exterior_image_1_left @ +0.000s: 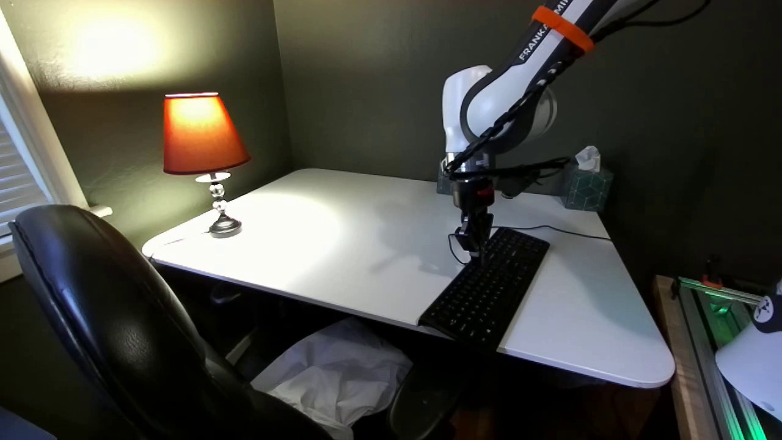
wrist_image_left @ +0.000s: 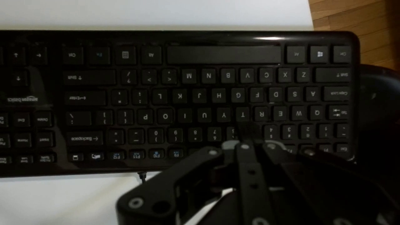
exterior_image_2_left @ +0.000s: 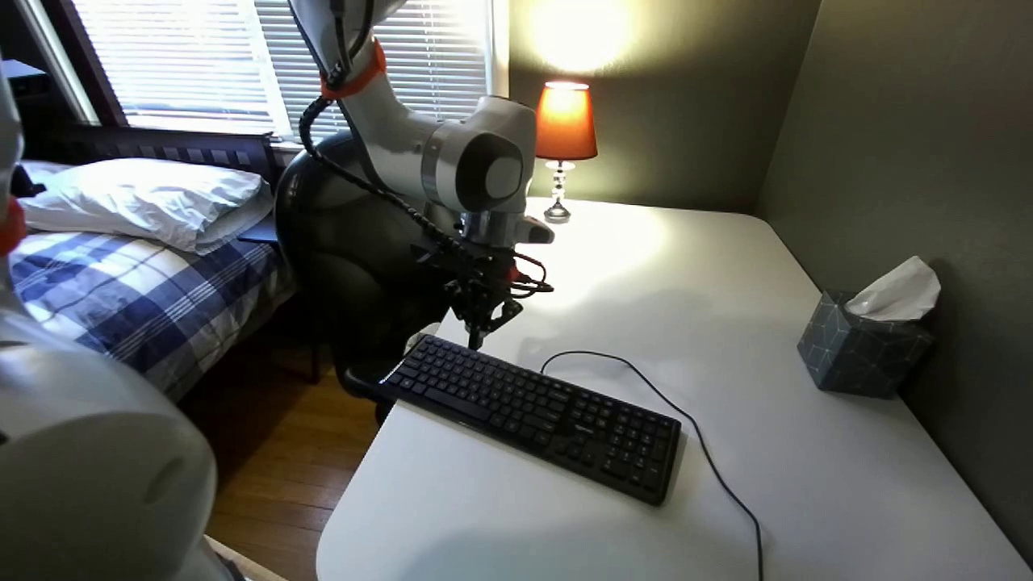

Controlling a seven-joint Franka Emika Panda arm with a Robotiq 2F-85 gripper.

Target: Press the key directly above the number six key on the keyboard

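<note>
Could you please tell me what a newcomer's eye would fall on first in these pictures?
Probably the glowing orange lamp on the white desk, in both exterior views. Next, perhaps, the robot's white arm above it, with the gripper hiding part of the number row on the black keyboard, whose end juts past the desk's edge.

Glossy-rimmed plastic keyboard [wrist_image_left: 178,103], smooth desk [exterior_image_2_left: 726,307]
</note>
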